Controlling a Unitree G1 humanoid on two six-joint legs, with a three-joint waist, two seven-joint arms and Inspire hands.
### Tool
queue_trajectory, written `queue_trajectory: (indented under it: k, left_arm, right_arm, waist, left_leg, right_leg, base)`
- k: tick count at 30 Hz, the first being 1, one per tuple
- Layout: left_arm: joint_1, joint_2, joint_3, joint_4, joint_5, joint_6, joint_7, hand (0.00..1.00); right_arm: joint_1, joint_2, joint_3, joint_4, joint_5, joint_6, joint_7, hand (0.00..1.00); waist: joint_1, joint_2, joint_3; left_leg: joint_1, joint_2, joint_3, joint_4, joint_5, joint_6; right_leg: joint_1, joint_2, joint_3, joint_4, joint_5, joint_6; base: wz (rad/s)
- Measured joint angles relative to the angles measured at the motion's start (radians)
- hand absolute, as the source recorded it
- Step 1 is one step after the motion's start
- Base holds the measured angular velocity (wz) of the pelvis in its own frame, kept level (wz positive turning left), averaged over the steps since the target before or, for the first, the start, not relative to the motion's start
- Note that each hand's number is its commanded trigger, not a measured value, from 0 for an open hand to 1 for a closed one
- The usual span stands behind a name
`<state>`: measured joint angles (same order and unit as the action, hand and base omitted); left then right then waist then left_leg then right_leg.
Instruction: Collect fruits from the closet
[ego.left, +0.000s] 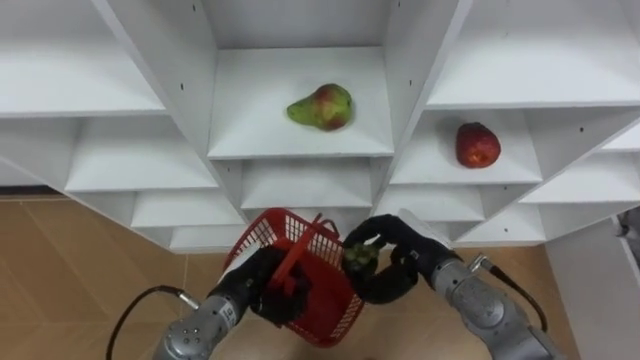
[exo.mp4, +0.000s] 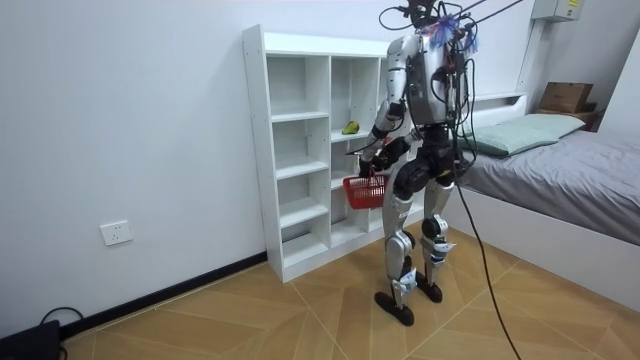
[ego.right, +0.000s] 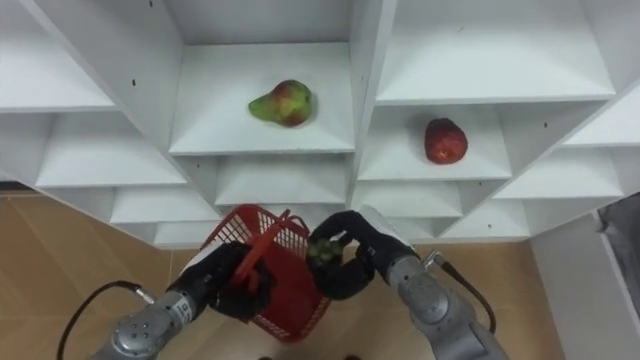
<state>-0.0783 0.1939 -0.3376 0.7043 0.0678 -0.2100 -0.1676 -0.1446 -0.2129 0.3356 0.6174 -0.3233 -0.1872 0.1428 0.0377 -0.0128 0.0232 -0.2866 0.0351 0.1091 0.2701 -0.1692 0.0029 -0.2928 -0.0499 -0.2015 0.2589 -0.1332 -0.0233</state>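
Currently right hand (ego.left: 418, 252) grips dark fruit (ego.left: 361, 258) beside red basket (ego.left: 268, 228).

Closet (ego.left: 262, 95): plain white throughout. Pear (ego.left: 321, 107): green with a red blush. Apple (ego.left: 478, 144): deep red. Basket (ego.left: 335, 300): bright red, open grid mesh. Small fruit (ego.left: 361, 258): dark mottled green. Left hand (ego.left: 270, 290) and right hand (ego.left: 405, 255): black. Floor (ego.left: 70, 260): tan wood, herringbone pattern. Bed (exo.mp4: 580, 185): grey cover.

closet (ego.left: 300, 140) — matt white laminate | basket (ego.left: 325, 300) — red plastic mesh | floor (exo.mp4: 300, 320) — glossy wood parquet
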Motion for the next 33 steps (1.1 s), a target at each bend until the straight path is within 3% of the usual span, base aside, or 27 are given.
queue_trajectory:
  k: [6, 14, 15, 16, 17, 33]
  left_arm:
    - [-0.013, -0.022, -0.005, -0.019, -0.042, -0.021, -0.020, 1.00]
    - [-0.040, -0.018, -0.072, -0.019, -0.125, -0.024, -0.063, 1.00]
    - [-0.040, -0.017, -0.076, -0.019, -0.130, -0.024, -0.064, 1.00]
    - [-0.040, -0.017, -0.084, -0.020, -0.143, -0.024, -0.065, 1.00]
    - [-0.040, -0.015, -0.090, -0.020, -0.146, -0.024, -0.066, 1.00]
    - [-0.038, -0.017, -0.122, -0.079, -0.157, -0.023, -0.100, 1.00]
  right_arm:
    - [-0.005, 0.003, 0.026, 0.020, 0.006, -0.008, -0.002, 1.00]
    - [-0.016, 0.018, 0.053, 0.038, 0.004, -0.007, -0.031, 1.00]
    - [-0.017, 0.018, 0.057, 0.038, 0.004, -0.007, -0.034, 0.96]
    - [-0.017, 0.021, 0.068, 0.038, 0.005, -0.006, -0.036, 0.23]
    - [-0.017, 0.019, 0.074, 0.038, 0.005, -0.005, -0.038, 0.00]
    - [-0.017, 0.035, 0.123, 0.046, 0.009, 0.005, -0.026, 0.00]
  waist:
    - [0.008, 0.008, 0.0053]
    - [-0.001, 0.009, 0.0060]
    - [-0.001, 0.009, 0.0060]
    - [-0.001, 0.010, 0.0060]
    - [-0.001, 0.010, 0.0060]
    - [-0.001, 0.011, 0.0048]
  left_leg:
    - [-0.003, 0.000, 0.000, -0.002, 0.000, 0.000]
    - [-0.004, 0.000, 0.001, -0.002, 0.000, 0.000]
    - [-0.004, 0.000, 0.001, -0.002, 0.000, 0.000]
    - [-0.004, 0.000, 0.001, -0.001, 0.000, 0.000]
    - [-0.004, 0.000, 0.001, 0.000, 0.000, 0.000]
    - [-0.002, -0.001, 0.002, 0.005, 0.001, 0.001]
  right_leg:
    - [-0.007, 0.001, 0.006, 0.000, 0.000, 0.000]
    - [-0.007, 0.000, 0.007, 0.002, 0.000, 0.000]
    - [-0.007, 0.001, 0.007, 0.002, 0.000, 0.000]
    - [-0.007, 0.001, 0.005, 0.002, 0.000, 0.000]
    - [-0.007, 0.001, 0.004, 0.003, 0.000, 0.000]
    - [-0.012, -0.001, 0.008, 0.016, 0.000, 0.000]
  base:
    - [-0.03]
    - [0.00]
    - [0.00]
    - [0.00]
    - [0.00]
    - [0.00]
